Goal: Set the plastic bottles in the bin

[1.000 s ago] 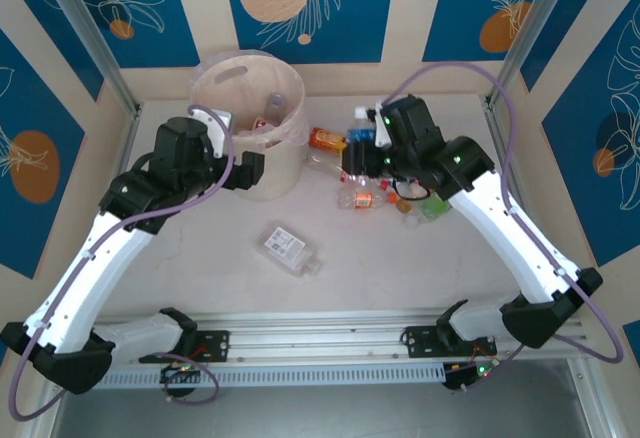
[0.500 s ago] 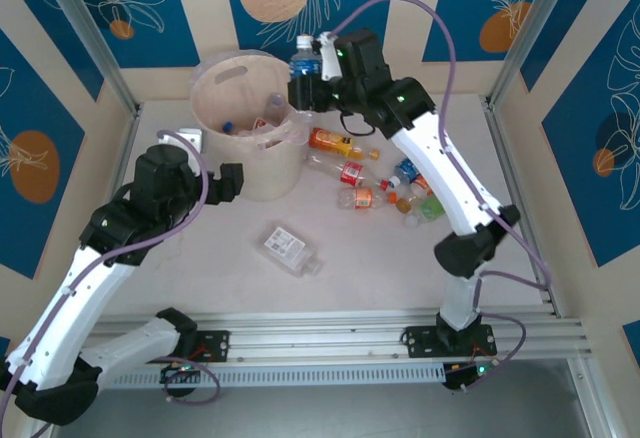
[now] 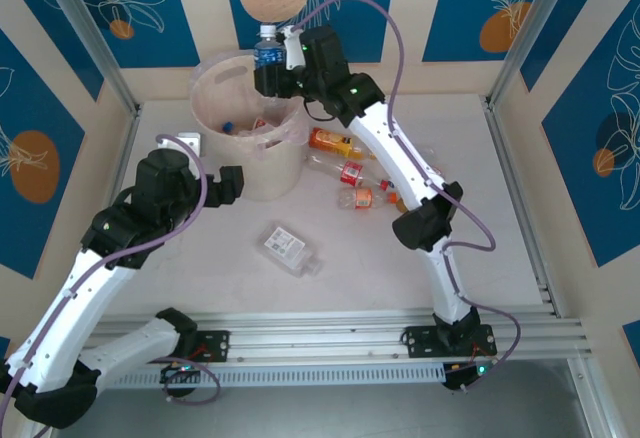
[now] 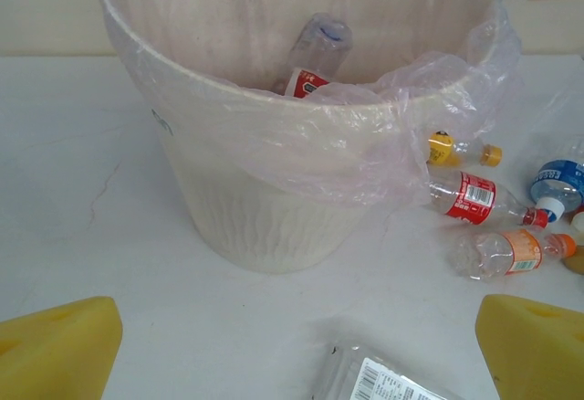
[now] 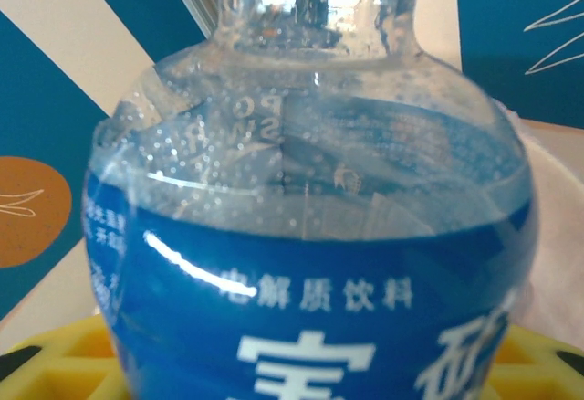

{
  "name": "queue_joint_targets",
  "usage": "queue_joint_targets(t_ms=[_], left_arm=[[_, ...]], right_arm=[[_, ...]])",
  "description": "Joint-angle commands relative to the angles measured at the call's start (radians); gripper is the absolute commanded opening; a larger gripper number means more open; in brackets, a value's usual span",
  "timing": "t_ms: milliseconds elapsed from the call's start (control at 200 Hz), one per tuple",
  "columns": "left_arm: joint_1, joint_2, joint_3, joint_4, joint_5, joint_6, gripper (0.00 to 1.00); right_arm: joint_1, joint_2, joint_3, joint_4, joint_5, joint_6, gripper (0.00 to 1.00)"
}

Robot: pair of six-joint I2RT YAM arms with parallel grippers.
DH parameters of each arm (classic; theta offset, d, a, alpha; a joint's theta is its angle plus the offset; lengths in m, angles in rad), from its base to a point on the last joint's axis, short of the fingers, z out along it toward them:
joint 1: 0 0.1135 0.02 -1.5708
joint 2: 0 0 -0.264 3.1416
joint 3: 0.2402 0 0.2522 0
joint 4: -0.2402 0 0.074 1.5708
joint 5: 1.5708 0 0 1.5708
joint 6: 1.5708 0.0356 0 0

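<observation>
The right gripper [image 3: 275,70] holds a blue-labelled bottle [image 3: 267,50] above the bin [image 3: 213,98], jaws clenched on it. The left gripper [image 3: 233,182] hangs beside the bin, jaws spread wide. Other bottles [image 3: 347,172] lie on the surface [image 3: 400,268].

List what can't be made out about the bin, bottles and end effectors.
- Bin contents: top external, the right end effector and its blue-labelled bottle overhang the opening; left wrist, the near wall hides the bottom.
- Right end effector's grip: right wrist, the bottle blocks the contact points.
- Bottle pile: top external, the right arm crosses it, count unclear.
- Flat clear bottle: left wrist, cut off by the bottom edge.
</observation>
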Motion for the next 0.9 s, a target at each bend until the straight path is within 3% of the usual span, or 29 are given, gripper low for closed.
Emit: queue_joint_targets(t_ms=[0, 150, 380, 510, 895], left_arm=[[-0.010, -0.006, -0.008, 0.025, 0.029, -0.022, 1.00], [-0.009, -0.018, -0.022, 0.039, 0.029, -0.029, 0.99], [-0.010, -0.014, -0.024, 0.042, 0.033, -0.033, 1.00], [-0.010, -0.015, -0.027, 0.044, 0.022, -0.043, 1.00], [-0.010, -0.020, -0.037, 0.071, -0.013, -0.056, 0.99]], right_arm=[[0.008, 0.041, 0.054, 0.053, -0.030, -0.032, 0.54], [0.009, 0.070, 0.059, 0.062, -0.031, -0.039, 0.57], [0.009, 0.078, 0.060, 0.042, -0.026, -0.045, 0.81], [0.009, 0.070, 0.062, 0.022, -0.022, -0.052, 0.88], [0.022, -0.009, 0.054, -0.040, 0.009, -0.061, 0.89]])
